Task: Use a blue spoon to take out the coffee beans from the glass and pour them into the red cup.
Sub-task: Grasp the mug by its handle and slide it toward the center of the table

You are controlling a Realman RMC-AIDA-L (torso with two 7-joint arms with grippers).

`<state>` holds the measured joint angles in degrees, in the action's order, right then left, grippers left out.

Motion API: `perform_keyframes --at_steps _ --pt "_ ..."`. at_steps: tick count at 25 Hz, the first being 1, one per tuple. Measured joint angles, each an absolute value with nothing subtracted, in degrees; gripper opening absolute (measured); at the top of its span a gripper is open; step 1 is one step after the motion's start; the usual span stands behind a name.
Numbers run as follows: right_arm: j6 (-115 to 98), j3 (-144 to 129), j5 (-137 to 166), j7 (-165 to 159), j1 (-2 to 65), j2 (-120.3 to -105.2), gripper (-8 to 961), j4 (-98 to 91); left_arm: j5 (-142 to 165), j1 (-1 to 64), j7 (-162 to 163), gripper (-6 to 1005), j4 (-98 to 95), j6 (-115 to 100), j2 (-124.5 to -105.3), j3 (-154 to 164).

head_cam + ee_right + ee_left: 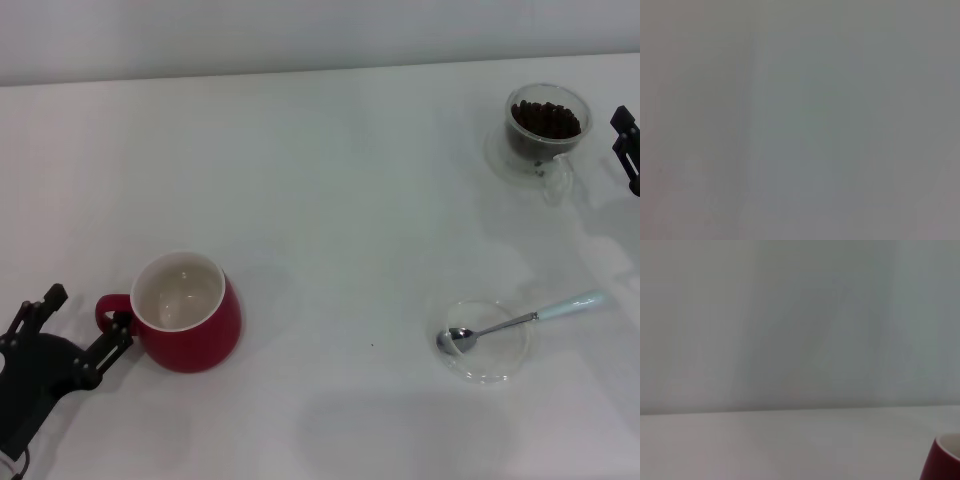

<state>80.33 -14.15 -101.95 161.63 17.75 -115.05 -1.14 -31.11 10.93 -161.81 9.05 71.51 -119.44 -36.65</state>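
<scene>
Our left gripper [80,335] is sitting open beside the red cup [185,312], one finger touching its handle, so we are risking nudging it. Farther right, the blue spoon [520,320] is lying untouched across a shallow dish [487,345]. Beyond, the glass [545,130] is holding the coffee beans [546,119]. Our right gripper [627,148] is cut off; we cannot tell its state.

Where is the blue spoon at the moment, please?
In the head view, the blue spoon lies on the robot's right, bowl in the shallow glass dish, nearer than the glass.
</scene>
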Motion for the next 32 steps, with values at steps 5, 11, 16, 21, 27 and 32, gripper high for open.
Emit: perform_keyframes --at_steps 5,11,16,21,27,32 --pt "80.39 -14.15 -101.95 161.63 17.79 -115.05 486 -1.12 -31.11 11.44 -161.80 877 9.06 71.29 -119.44 -36.65" --pt "80.56 -14.15 -101.95 161.63 17.83 -115.05 486 -0.99 -30.79 12.09 -161.80 877 9.23 70.06 -119.44 -36.59" --pt "80.64 -14.15 -101.95 161.63 17.84 -115.05 486 -0.96 -30.34 12.81 -161.80 876 9.29 69.91 -119.50 -36.56" --pt "80.67 -14.15 -101.95 161.63 17.84 -115.05 486 -0.88 -28.95 13.81 -161.83 877 10.29 67.55 -119.53 -36.56" --pt "80.69 -14.15 -101.95 161.63 17.90 -115.05 486 -0.79 -27.37 15.22 -161.86 876 11.04 65.47 -119.54 -36.56" --pt "80.69 -14.15 -101.95 161.63 17.93 -115.05 486 -0.78 -26.51 16.23 -161.87 876 11.52 64.67 -119.53 -36.56"
